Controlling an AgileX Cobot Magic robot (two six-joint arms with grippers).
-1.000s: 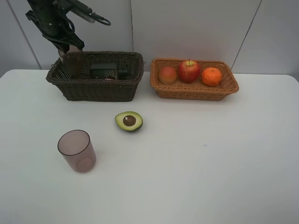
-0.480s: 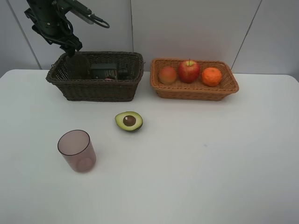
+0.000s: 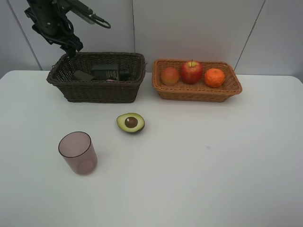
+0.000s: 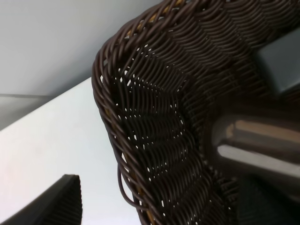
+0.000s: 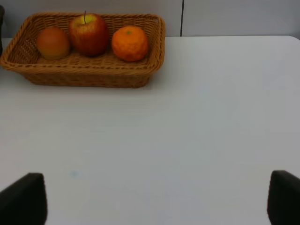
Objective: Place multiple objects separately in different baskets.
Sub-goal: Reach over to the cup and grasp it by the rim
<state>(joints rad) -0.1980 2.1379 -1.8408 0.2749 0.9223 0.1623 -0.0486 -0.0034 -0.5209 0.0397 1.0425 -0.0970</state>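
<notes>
Mauve cup on its side in dark basket, just beneath released, empty left hand

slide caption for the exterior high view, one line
Left gripper above dark brown wicker basket; three fruits in light orange-tan wicker basket; halved avocado and translucent mauve cup on white table

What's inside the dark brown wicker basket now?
A dark green bottle lying down, a translucent mauve cup on its side beside it, and a pink sliver. The dark brown wicker basket hides its floor behind the front wall.
</notes>
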